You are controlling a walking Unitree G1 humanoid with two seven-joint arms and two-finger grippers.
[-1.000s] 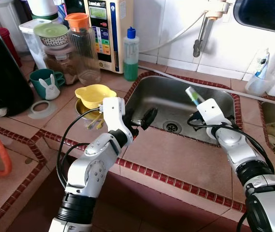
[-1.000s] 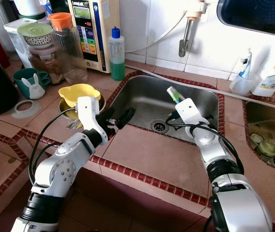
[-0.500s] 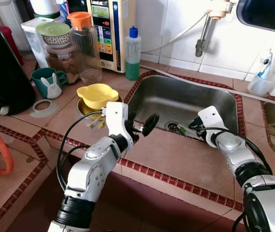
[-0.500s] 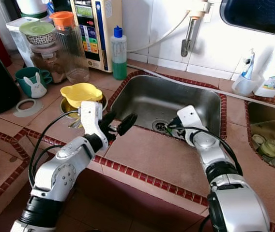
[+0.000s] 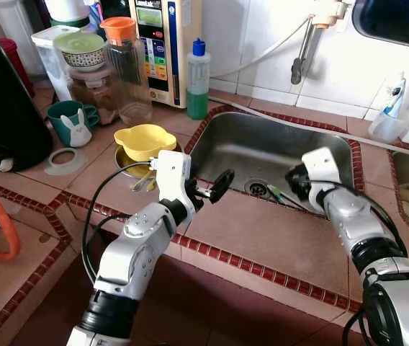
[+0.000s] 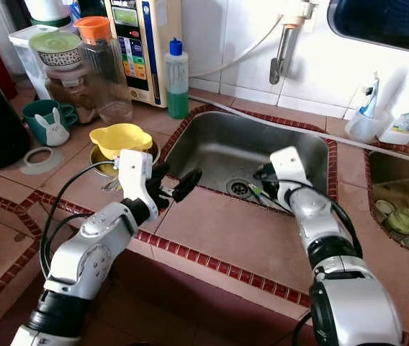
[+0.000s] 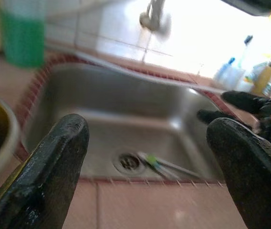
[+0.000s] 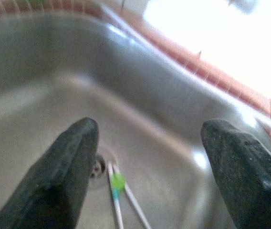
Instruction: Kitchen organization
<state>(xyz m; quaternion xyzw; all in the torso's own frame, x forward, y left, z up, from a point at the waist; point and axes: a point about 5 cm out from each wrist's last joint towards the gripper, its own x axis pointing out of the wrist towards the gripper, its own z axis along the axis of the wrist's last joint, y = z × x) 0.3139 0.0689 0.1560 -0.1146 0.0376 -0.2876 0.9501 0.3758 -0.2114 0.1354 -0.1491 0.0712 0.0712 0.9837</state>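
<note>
The toothbrush (image 5: 276, 193) with the green and white handle now lies flat on the bottom of the steel sink (image 5: 262, 148), just beside the drain (image 5: 256, 188), stretching from it toward the near right corner. A second ago it stood upright in the right gripper above the basin; half a second ago that gripper was down low at the drain with it. Now the right gripper (image 8: 147, 162) has let go and has come up a little, hanging over the right part of the sink with its two black fingers (image 8: 68, 167) spread wide and nothing between them; the toothbrush shows on the sink floor in the gap.

The left gripper (image 5: 212, 189) hovers over the front left rim of the sink, much where it was before, fingers wide apart and holding nothing. Just behind its arm on the tiled counter (image 5: 262, 238) sits a yellow bowl (image 5: 142, 141) stacked in a metal one. Farther back stand a green soap bottle (image 5: 197, 79), a clear pitcher with an orange lid (image 5: 124, 65), and a teal mug with a rabbit figure (image 5: 71, 122). A black kettle (image 5: 3, 108) is at the far left.
</note>
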